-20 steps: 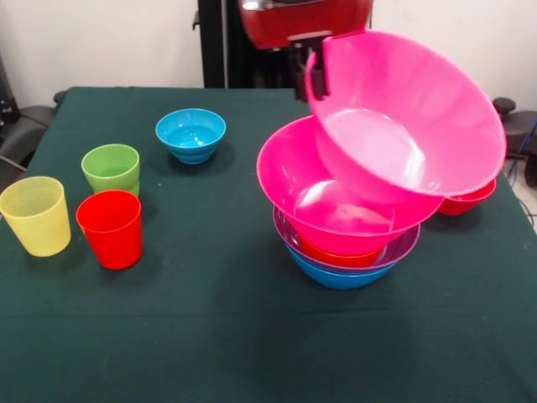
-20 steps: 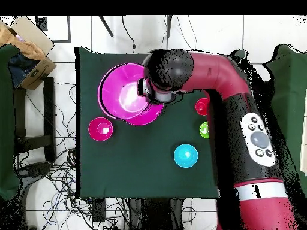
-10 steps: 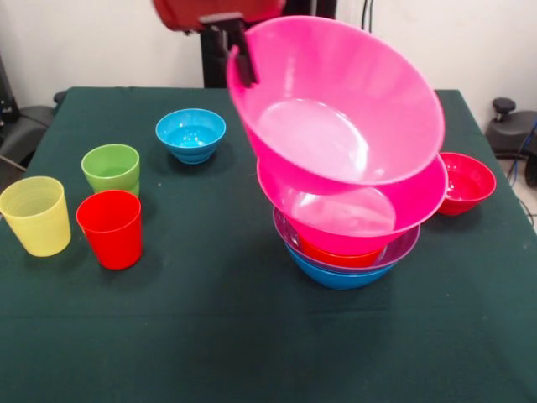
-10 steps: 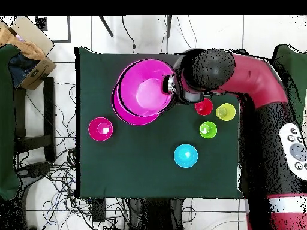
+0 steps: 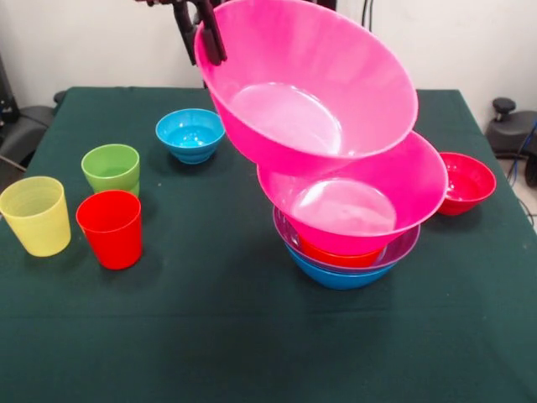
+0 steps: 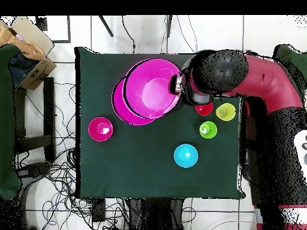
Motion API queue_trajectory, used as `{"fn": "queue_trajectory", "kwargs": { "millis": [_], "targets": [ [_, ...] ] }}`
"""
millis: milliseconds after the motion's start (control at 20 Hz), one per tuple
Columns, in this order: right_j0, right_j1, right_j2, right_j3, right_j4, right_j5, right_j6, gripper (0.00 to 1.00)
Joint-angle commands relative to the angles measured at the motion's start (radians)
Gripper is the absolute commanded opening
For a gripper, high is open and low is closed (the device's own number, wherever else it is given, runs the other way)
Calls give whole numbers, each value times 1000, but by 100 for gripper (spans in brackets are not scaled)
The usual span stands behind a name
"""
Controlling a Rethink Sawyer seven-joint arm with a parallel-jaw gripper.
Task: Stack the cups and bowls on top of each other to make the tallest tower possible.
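With the fingers (image 5: 201, 34) clamped on the rim of the tilted pink bowl (image 5: 310, 92), level it and centre it over the tower (image 5: 352, 227) below before releasing.

tower (image 5: 348, 243): nested glossy plastic bowls, blue lowest, purple, orange, large pink on top
second large pink bowl (image 5: 306, 88): lifted, tilted, rim pinched, overlapping tower top
cups: translucent yellow (image 5: 35, 215), red (image 5: 110, 228), light green (image 5: 111, 169), upright, clustered
small cyan bowl (image 5: 190, 134): alone
small crimson bowl (image 5: 464, 182): beside tower
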Motion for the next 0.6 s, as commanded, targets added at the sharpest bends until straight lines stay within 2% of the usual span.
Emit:
{"fn": "queue_trajectory", "kwargs": {
  "millis": [50, 600],
  "targets": [
    [18, 7, 79, 79, -86, 13, -309, 0],
    [9, -2, 103, 94, -102, 16, -299, 0]
  ]
}}
